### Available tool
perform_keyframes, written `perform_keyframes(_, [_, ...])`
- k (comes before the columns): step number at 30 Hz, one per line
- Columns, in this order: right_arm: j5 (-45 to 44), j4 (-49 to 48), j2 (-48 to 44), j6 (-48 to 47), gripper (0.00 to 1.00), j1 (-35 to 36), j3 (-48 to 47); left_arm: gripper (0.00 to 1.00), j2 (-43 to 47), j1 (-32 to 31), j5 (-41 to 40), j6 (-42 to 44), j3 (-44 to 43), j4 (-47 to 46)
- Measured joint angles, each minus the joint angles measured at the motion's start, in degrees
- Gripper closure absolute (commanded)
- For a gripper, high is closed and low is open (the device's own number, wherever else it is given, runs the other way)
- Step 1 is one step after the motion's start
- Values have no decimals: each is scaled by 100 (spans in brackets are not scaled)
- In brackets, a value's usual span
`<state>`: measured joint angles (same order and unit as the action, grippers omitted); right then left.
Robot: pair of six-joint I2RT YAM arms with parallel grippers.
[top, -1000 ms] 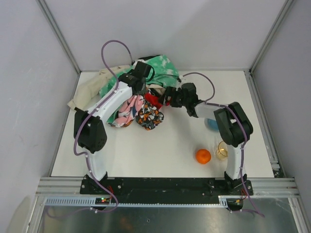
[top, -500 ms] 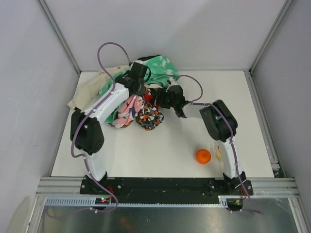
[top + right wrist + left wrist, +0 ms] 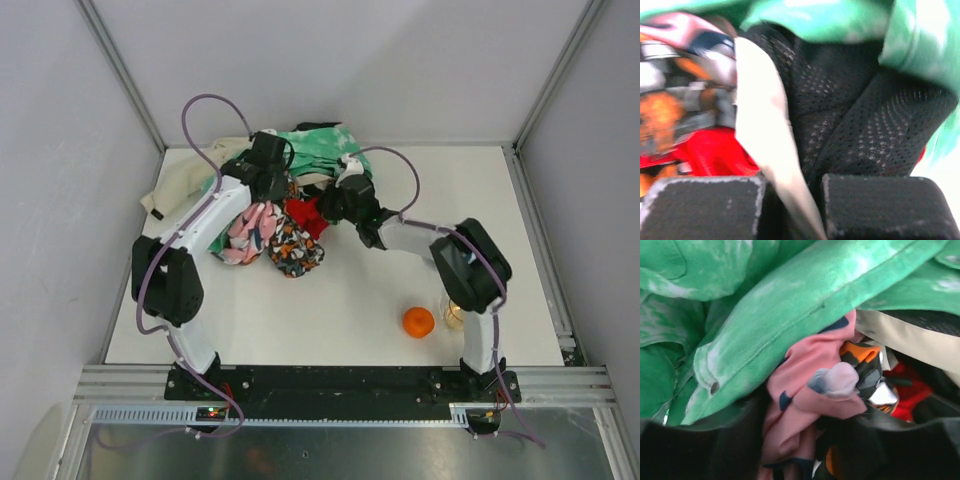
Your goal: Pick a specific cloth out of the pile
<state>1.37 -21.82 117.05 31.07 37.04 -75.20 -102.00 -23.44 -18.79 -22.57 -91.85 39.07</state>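
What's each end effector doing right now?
Left end effector: buried in the pile, cannot tell.
Right end effector: closed on the beige cloth strip.

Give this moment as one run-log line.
left gripper: open in pile | right gripper: shut beside red cloth | extraction pending

No readable text — in any view.
One printed surface is the black cloth (image 3: 293, 250) at the near edge of the pile (image 3: 320, 150), and its orange-and-white print is pattern only — no letters, numbers or logos. The other fabrics, seen close in both wrist views, carry no label or tag that can be read.
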Motion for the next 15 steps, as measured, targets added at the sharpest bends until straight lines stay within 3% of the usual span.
perform_keyframes(3, [-107, 260, -728, -293, 100, 90, 114, 17, 129, 70, 48, -20, 151, 0])
perform_keyframes(7, [-101, 564, -1537, -649, 100, 170, 138, 5, 315, 109, 157, -52, 323, -39])
perform_keyframes(15, [-133, 1281, -2376, -1110, 100, -11, -35, 0, 669, 109, 337, -166, 647, -186])
